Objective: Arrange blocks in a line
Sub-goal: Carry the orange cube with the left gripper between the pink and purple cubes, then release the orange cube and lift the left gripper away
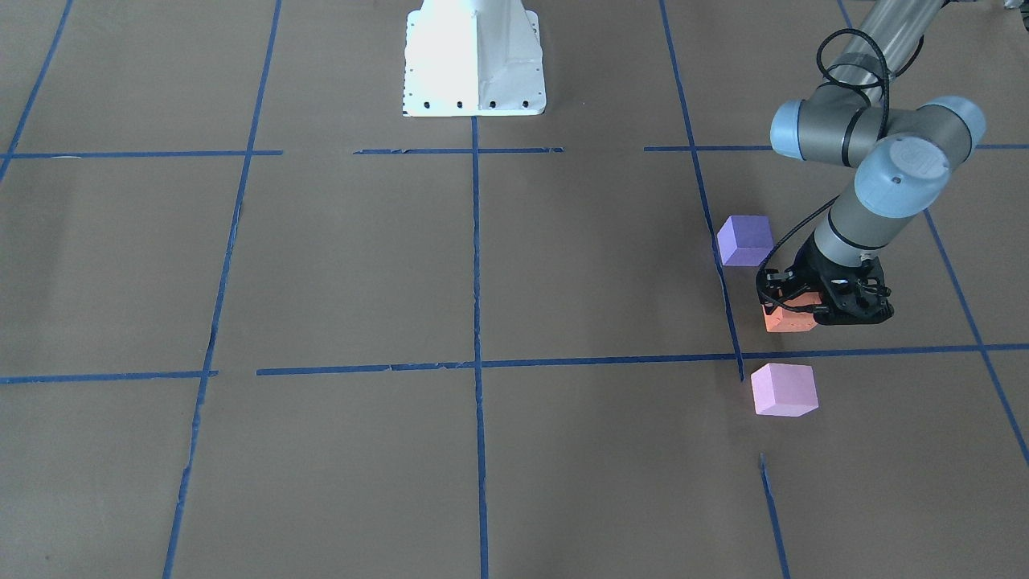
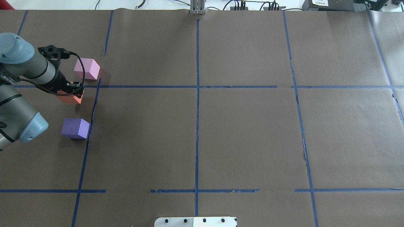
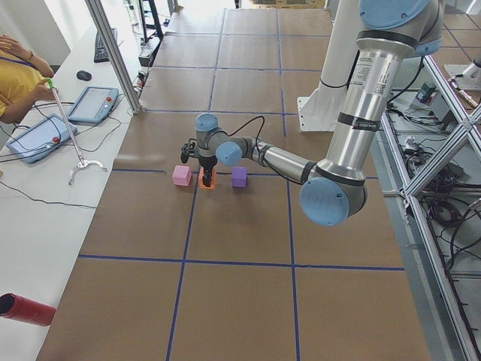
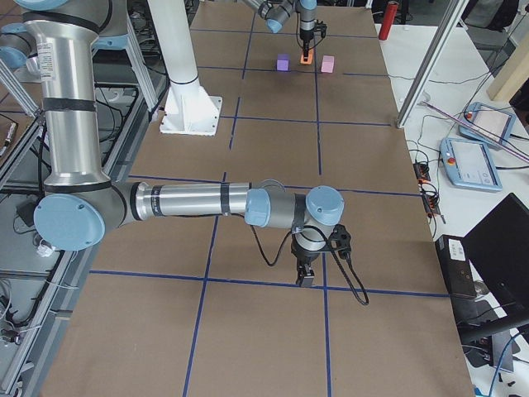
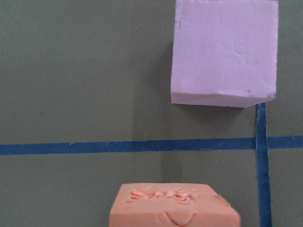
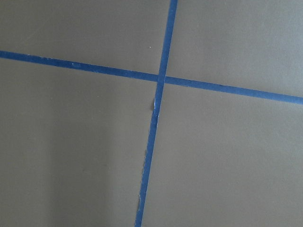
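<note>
Closest under your left wrist lens sits the orange block point(image 5: 174, 205), with the pale pink block point(image 5: 223, 52) beyond it, across a blue tape line point(image 5: 128, 146). The brown counter point(image 1: 362, 265) is gridded with that tape, and I judge it serves as your guide. The three cubes stand near one strip, apart from each other. The orange one is between the pink one and the purple block point(image 1: 745, 240), a touch off their line toward the arm. The left arm point(image 1: 876, 161) reaches down over that middle spot, so the row looks nearly made. The left claw point(image 1: 804, 307) has its jaws set at the cube's width, clamped on the orange block at or just above the counter. The right claw point(image 4: 306, 277) hangs well away over a tape crossing, and I cannot tell whether it is parted or closed.
</note>
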Controlling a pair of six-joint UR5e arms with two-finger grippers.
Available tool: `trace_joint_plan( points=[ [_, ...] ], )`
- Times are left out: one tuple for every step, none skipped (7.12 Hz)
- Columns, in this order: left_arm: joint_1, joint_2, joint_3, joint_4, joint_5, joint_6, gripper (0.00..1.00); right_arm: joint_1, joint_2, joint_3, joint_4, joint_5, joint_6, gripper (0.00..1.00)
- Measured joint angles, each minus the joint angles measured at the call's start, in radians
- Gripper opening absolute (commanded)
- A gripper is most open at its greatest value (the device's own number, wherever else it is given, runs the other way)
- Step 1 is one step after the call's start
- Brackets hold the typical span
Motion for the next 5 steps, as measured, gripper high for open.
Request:
trace_joint_plan(
  points=[
    [0.002,-0.005,0.002,0.000,-0.011,-0.001,0.55,0.000,0.000,0.000,0.000,0.000,0.000,1.00],
    [0.003,-0.009,0.005,-0.004,-0.016,-0.001,0.60,0.000,0.000,0.000,0.000,0.000,-0.001,1.00],
    [0.005,-0.010,0.009,-0.016,-0.023,-0.001,0.79,0.000,0.000,0.000,0.000,0.000,0.000,1.00],
    [0.009,-0.010,0.017,-0.033,-0.036,-0.001,0.99,0.000,0.000,0.000,0.000,0.000,0.000,1.00],
    [0.013,-0.011,0.025,-0.048,-0.045,-0.002,1.00,0.000,0.000,0.000,0.000,0.000,0.000,1.00]
  ],
)
